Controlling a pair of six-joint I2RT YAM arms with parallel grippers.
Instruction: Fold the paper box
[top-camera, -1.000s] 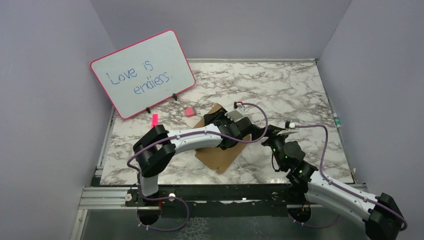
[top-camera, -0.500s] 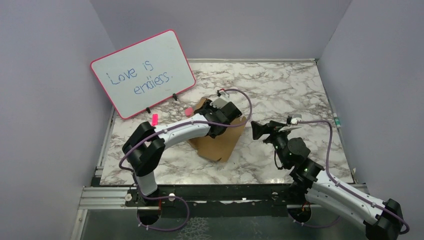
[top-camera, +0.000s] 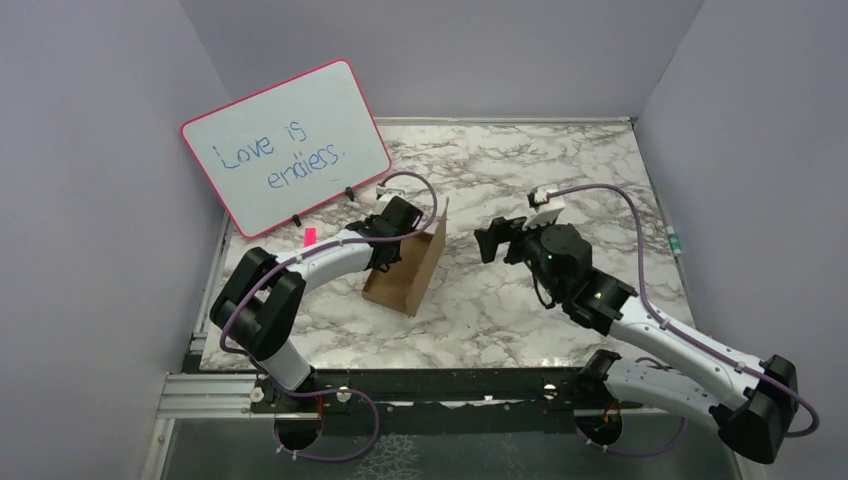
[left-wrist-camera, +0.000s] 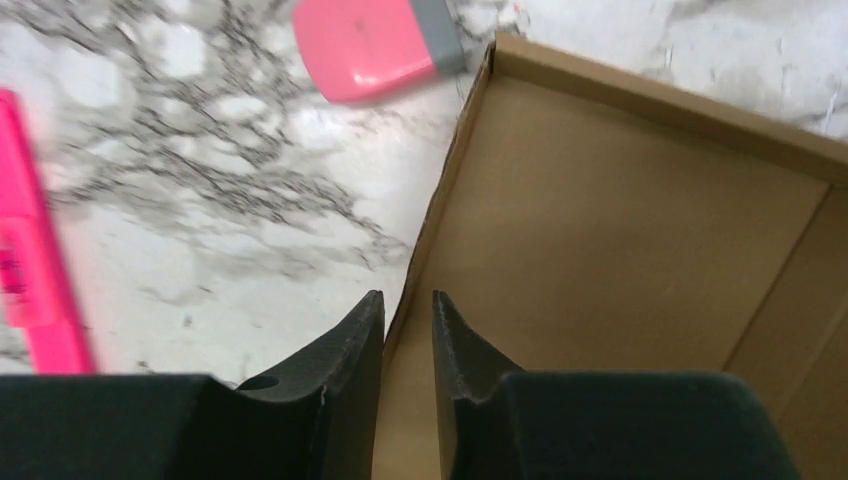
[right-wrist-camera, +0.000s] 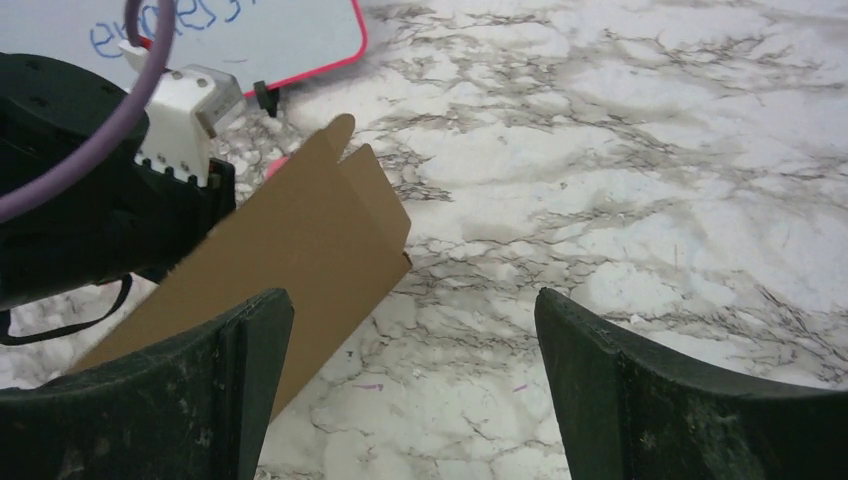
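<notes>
Between the 2 dark fingers (left-wrist-camera: 340, 350) of the left end effector (left-wrist-camera: 405, 300) runs the thin edge of a side wall of the paper box (left-wrist-camera: 620, 220). The gap is narrow and the fingers are slightly apart around that wall, with brown cardboard on 1 side and marble on the other. The box sits left of the middle of the desk (top-camera: 560, 170), near the lower right corner of the whiteboard (top-camera: 285, 145). Its base lies on the marble. 1 broad panel on its right side stands up steeply, with a notched tab at its far end. The left arm reaches out from the near left to the box's left side.

Just beyond the side wall, on the far left side of the box, a pink eraser (left-wrist-camera: 375, 45) with a grey end lies on the desk. A pink marker (left-wrist-camera: 30, 260) lies further left, apart from the cardboard.

To the right, the right end effector (right-wrist-camera: 410, 300) hangs above the desk with its 2 fingers spread wide and nothing between them. It points left at the raised panel, close to it but not touching.

Behind the box, the pink-framed whiteboard leans at the far left, with blue handwriting reading "Love is endless."
</notes>
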